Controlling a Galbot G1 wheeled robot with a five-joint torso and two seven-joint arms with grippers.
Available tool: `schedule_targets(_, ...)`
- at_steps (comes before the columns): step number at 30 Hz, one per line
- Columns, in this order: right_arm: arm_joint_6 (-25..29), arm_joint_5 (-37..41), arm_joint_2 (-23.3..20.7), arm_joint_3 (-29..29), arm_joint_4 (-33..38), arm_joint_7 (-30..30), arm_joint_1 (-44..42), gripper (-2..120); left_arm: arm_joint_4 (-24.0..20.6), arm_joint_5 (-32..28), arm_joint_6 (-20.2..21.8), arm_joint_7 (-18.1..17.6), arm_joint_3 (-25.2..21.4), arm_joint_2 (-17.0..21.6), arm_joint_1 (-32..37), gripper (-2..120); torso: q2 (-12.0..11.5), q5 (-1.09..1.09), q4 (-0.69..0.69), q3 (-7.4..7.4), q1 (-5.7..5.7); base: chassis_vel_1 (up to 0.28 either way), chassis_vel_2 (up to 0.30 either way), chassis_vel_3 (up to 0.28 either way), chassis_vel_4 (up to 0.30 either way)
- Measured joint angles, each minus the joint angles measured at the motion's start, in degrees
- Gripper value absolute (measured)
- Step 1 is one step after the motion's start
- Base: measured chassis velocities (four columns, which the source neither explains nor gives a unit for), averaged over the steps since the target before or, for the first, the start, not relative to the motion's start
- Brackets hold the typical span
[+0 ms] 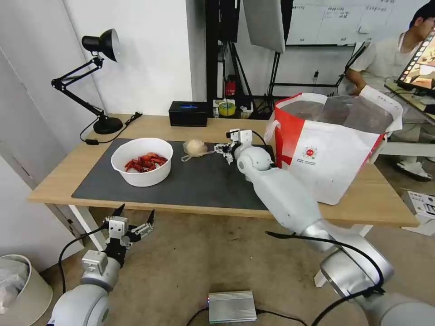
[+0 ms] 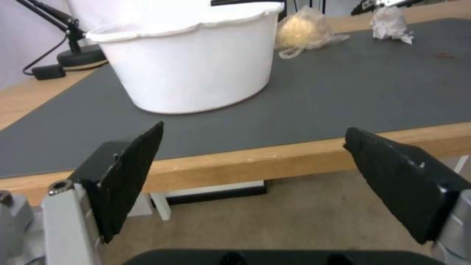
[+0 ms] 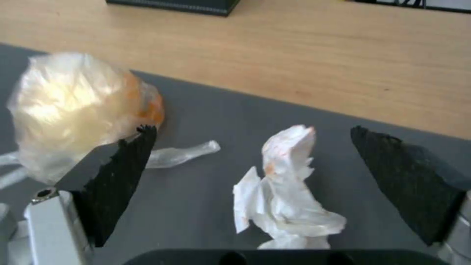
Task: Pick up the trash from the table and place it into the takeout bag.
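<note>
The right gripper (image 3: 250,165) hangs low over the grey mat (image 3: 206,206), fingers spread wide around a crumpled tissue (image 3: 282,195), not gripping it. A small plastic bag (image 3: 73,106) lies just beside. The bowl (image 1: 142,161) sits farther left, the takeout bag (image 1: 335,149) to the right. The left gripper (image 1: 135,216) waits open below the table (image 1: 217,127) edge.

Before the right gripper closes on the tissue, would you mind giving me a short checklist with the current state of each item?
1. Right gripper open: ok.
2. Tissue between its fingers: ok.
3. Plastic bag clear of the fingers: cannot tell; it sits right beside one finger.
4. Takeout bag upright with mouth open: ok.
5. Left gripper out of the way: ok, open, below the table edge.
6. Bowl away from the right arm: ok.
</note>
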Motion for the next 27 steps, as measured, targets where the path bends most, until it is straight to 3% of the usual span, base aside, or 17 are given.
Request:
schedule_targets(9, 0.33, -2.37, 2.69, 0.71, -4.3, -0.31, 0.27, 100, 0.59, -0.17, -0.15, 0.0, 0.21, 0.06, -0.51, 100, 0.01, 0.0, 0.0, 0.0, 0.0, 0.0, 0.0, 0.0, 0.0)
schedule_targets(22, 0.34, -3.62, 3.33, 1.54, -6.11, -1.01, 0.09, 100, 0.82, -0.16, -1.01, 0.0, 0.49, -0.16, -0.44, 100, 0.01, 0.0, -0.01, 0.0, 0.0, 0.0, 0.0, 0.0, 0.0)
schedule_targets(25, 0.34, -3.65, 3.32, 1.57, -6.13, -1.01, -0.14, 94, 0.83, -0.13, -1.48, 0.0, 0.46, -0.3, -0.15, 100, 0.01, 0.0, -0.01, 0.0, 0.0, 0.0, 0.0, 0.0, 0.0)
schedule_targets(27, 0.3, -3.65, 3.13, 1.65, -5.47, -0.97, -0.67, 84, 0.63, -0.26, -2.22, 0.03, 0.37, -0.4, 0.2, 100, 0.01, 0.01, 0.0, 0.0, 0.0, 0.0, 0.0, 0.0, 0.0)
